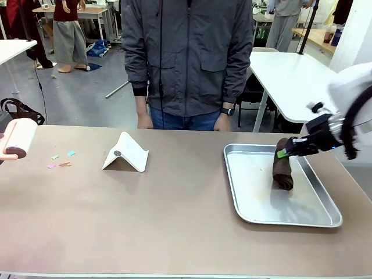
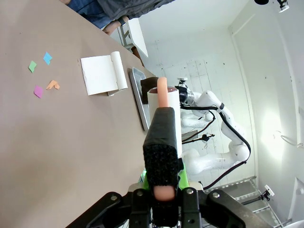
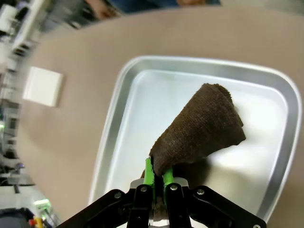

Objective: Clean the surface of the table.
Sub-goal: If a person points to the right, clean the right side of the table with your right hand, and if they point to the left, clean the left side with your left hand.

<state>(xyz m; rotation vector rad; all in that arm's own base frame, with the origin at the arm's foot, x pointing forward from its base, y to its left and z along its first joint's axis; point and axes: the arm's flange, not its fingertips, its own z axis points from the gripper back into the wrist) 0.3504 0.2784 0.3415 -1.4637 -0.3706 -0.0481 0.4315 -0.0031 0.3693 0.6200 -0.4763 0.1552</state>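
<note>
- Your left end effector (image 2: 164, 183) was clamped shut on the pink handle of a lint roller (image 2: 164, 102), whose white roll stuck out straight ahead of the fingers.
- The bench (image 1: 145, 221) lay below and ahead of that end effector. A few coloured paper scraps (image 2: 47, 58) lay on it beyond the roller's tip, off to one side.
- A white folded stand (image 1: 125, 154) stood on the bench farther out than the scraps.
- Your right end effector (image 3: 156, 178) was pinched shut on the top corner of a brown cloth (image 3: 199, 130).
- The cloth hung down from the pads into a metal tray (image 1: 256, 209), which sat on the bench directly under that end effector.
- A person (image 1: 186, 58) stood at the bench's far edge, hands down.
</note>
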